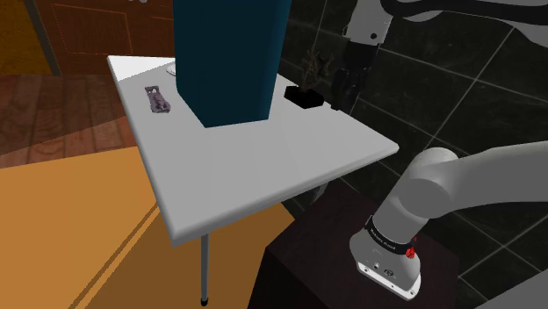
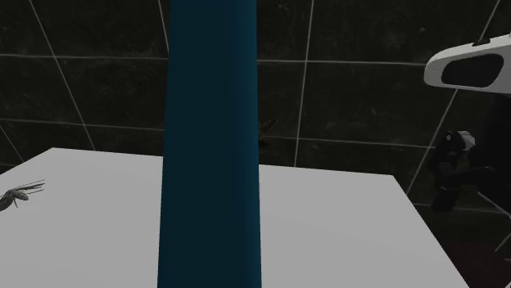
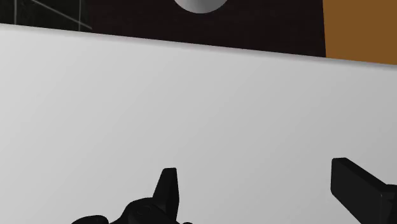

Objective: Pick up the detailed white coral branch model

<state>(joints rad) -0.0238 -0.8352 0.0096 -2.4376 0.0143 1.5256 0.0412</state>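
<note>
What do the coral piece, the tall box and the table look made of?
Coral: dark brownish matte branches on a black base; material unclear.
Box: flat dark teal, no texture or shine; perhaps painted or plastic.
Table: smooth white top, thin grey leg that looks metal.

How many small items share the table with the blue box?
3: a grey piece left of the box in the shoulder view, a dark branched piece by the tool, a pale spiky one behind the box. More may be hidden.
</note>
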